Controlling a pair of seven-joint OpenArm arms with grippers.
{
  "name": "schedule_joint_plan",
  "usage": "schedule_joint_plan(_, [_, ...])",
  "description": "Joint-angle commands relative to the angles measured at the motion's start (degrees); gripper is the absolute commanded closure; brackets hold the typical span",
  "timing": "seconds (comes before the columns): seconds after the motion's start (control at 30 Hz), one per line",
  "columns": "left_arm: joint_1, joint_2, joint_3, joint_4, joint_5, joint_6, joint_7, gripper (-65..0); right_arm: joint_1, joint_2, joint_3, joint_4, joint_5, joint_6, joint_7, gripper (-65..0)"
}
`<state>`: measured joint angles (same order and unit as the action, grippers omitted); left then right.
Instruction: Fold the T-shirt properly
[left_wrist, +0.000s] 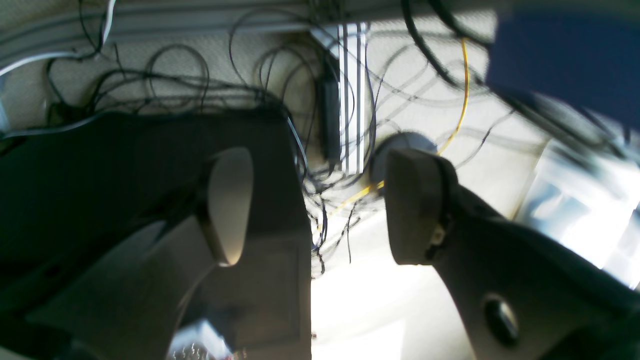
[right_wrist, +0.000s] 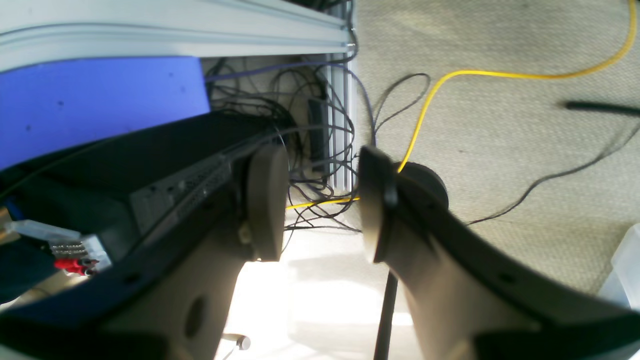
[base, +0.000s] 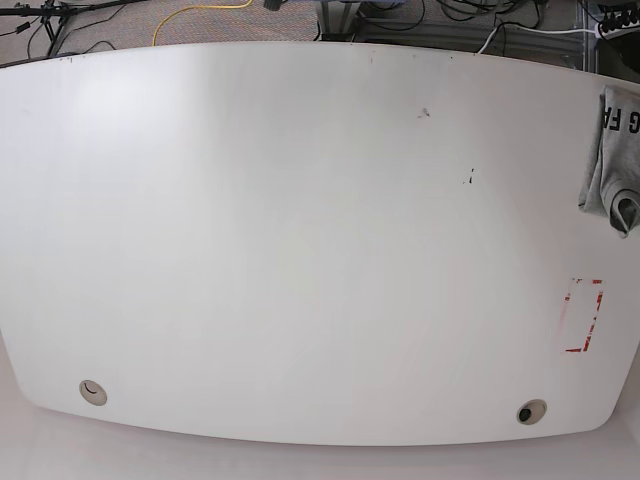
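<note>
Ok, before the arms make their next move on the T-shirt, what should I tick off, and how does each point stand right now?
1. Heather-grey cotton T-shirt on the white table: ok, at the base view's right edge.
2. Shirt fully in view: not ok, cut off by the frame.
3. Shirt laid flat: not ok, bunched.
4. Left end effector open and holding nothing: ok.
5. Right end effector holding nothing: ok, fingers apart.
6. Arms over the table: not ok, absent from the base view.
</note>
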<state>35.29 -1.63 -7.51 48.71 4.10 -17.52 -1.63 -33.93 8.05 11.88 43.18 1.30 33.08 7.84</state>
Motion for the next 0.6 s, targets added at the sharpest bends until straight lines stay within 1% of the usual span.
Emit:
schedule_joint_plan(0.0, [-2.2,-0.7,0.0,-3.9,0.1,-0.2,-0.3,-38.5,0.0,0.3,-0.1,-1.1,0.1,-1.5,0.7,-22.5])
schedule_joint_plan(0.13, [-9.2,-1.8,0.1,-13.9,0.2,-0.1,-0.3,-38.5,3.0,-0.6,-2.3,-4.1,0.1,-4.7,0.7,-22.7])
schedule_joint_plan(0.27, [-15.7,-2.5,0.1,-23.6,0.1,-0.1,-0.4,-38.5,6.6,-0.6,-4.2,-9.6,0.1,-7.2,0.7,-22.8])
schedule_joint_plan(0.4, [-19.7,-3.2,0.1,-28.7,0.1,-0.1,-0.4,-38.5,9.8,-0.6,-4.9,-14.7,0.1,-8.2,0.7,-23.0])
schedule_joint_plan(0.47, [-20.8,-3.3,0.1,-30.3,0.1,0.0,-0.4,-38.5,11.1,-0.6,-4.8,-16.1,0.1,-8.2,0.7,-23.0])
schedule_joint_plan(0.57, [-22.0,-3.3,0.1,-31.9,0.2,1.4,-0.3,-38.5,12.5,-0.7,-4.8,-17.6,0.1,-8.3,0.7,-23.1])
